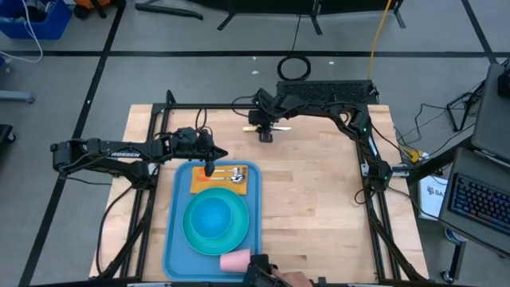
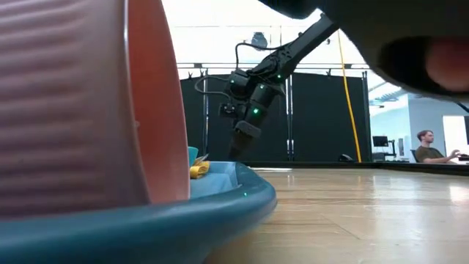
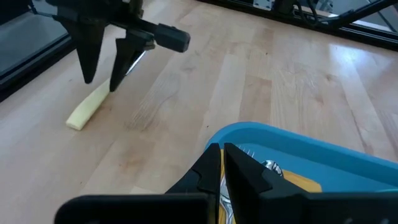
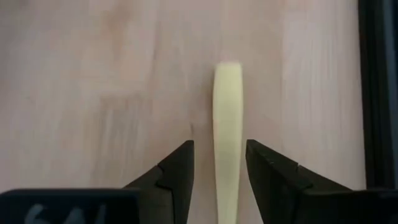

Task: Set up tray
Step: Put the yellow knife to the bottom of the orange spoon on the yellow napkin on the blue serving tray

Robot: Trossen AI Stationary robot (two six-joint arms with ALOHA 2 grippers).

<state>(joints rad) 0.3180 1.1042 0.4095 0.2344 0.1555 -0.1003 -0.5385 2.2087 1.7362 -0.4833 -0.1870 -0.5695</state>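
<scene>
Right wrist view: right tool (image 4: pixel 217 168) open astride cream handle (image 4: pixel 227 124); no legible writing there.

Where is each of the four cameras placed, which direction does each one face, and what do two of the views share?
High view: above, looking straight down; both arms, tray.
Low view: at tabletop height, looking level; a pink cup fills the near side, one arm beyond.
Left wrist view: on the left arm; shut left gripper over the tray's rim, right arm beyond.
Right wrist view: on the right arm, looking down; open right gripper astride a cream handle.
Shared: both wrist views show that handle.
</scene>
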